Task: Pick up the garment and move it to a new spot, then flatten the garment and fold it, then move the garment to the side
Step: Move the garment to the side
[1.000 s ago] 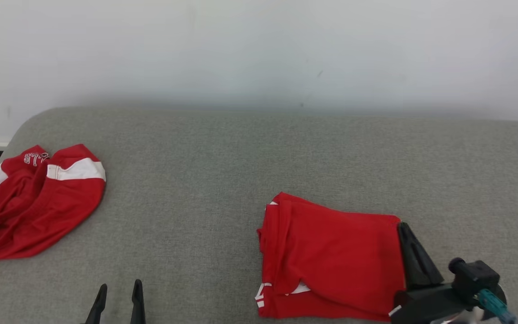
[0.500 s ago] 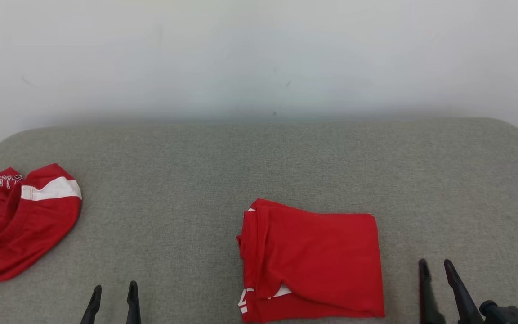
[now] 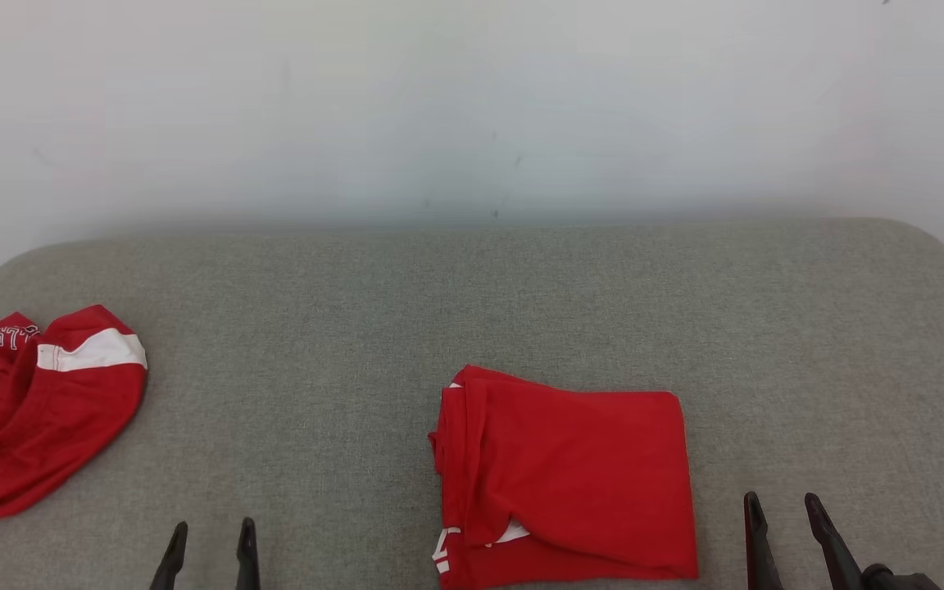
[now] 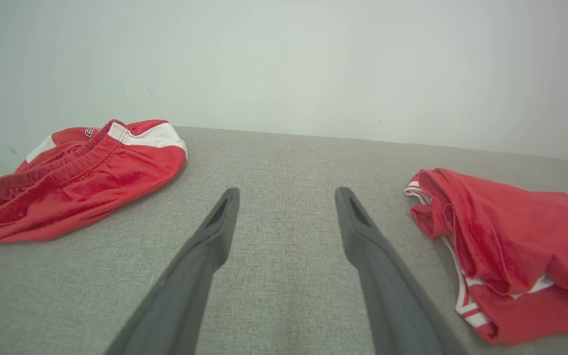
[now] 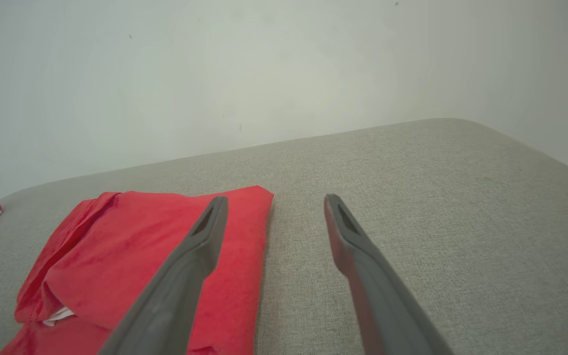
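Note:
The garment (image 3: 562, 475) is red with white trim and lies folded into a rough rectangle on the grey fabric surface (image 3: 357, 328), right of centre near the front. My right gripper (image 3: 782, 501) stands open just right of its right edge, touching nothing. In the right wrist view the garment (image 5: 156, 246) lies under and left of the open right gripper (image 5: 275, 198). My left gripper (image 3: 214, 528) is open at the lower left, well apart from the cloth. In the left wrist view the open left gripper (image 4: 288, 192) points at bare fabric, with the garment (image 4: 511, 241) to its right.
A second red garment with white bands (image 3: 38, 401) lies crumpled at the surface's far left edge; it is also in the left wrist view (image 4: 77, 167). A pale wall (image 3: 472, 106) rises right behind the surface. The surface's corners are rounded.
My right gripper moved away from above the folded garment's right edge, opened, and drew back to the lower right. The head camera shifted, so the whole picture slid left.

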### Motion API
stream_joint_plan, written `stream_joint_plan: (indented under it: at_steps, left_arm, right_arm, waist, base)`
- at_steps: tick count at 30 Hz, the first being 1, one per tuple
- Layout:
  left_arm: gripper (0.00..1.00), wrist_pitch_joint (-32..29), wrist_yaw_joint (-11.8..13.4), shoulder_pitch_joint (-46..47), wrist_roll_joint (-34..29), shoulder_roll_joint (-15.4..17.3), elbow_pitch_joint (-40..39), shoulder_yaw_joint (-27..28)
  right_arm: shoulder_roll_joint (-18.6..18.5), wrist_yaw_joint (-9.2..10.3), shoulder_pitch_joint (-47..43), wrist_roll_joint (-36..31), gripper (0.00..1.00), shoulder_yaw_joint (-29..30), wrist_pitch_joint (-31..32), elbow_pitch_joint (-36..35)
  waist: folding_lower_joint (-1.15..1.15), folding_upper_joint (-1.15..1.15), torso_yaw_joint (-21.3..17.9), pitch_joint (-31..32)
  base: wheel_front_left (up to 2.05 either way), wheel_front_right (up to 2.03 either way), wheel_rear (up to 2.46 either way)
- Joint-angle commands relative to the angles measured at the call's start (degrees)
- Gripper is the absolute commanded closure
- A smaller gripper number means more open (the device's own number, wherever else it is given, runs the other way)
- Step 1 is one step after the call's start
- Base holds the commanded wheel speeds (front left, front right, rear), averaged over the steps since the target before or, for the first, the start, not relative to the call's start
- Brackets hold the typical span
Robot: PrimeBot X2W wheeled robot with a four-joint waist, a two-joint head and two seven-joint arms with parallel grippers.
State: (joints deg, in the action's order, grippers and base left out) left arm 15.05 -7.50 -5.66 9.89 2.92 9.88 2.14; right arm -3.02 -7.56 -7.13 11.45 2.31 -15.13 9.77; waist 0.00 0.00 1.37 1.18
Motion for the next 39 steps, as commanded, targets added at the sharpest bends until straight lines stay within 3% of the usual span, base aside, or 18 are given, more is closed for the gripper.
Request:
stream_joint_plan:
  at_steps: [1, 7, 39]
  left_arm:
    - [0.0, 0.18, 0.04, -0.75, -2.12, -0.06, -0.32, -0.45]
    - [0.0, 0.18, 0.04, -1.5, -5.77, 0.06, -1.22, -0.69]
    - [0.0, 0.18, 0.04, -1.77, -5.92, -0.05, -1.15, 1.4]
  right_arm:
    - [0.17, 0.11, -0.03, -0.46, 0.0, -0.17, 0.0, 0.16]
    - [0.19, 0.11, 0.38, -0.8, 0.0, -0.08, 0.0, 0.47]
    - [0.19, 0.11, 0.62, -0.51, 0.0, 0.15, 0.0, 1.22]
  waist:
    - [0.0, 0.0, 0.19, 0.0]
    - [0.0, 0.0, 0.74, 0.0]
    - [0.0, 0.0, 1.44, -0.29]
  base:
    - [0.0, 0.0, 0.0]
    - [0.0, 0.0, 0.0]
    - [0.0, 0.0, 0.0]
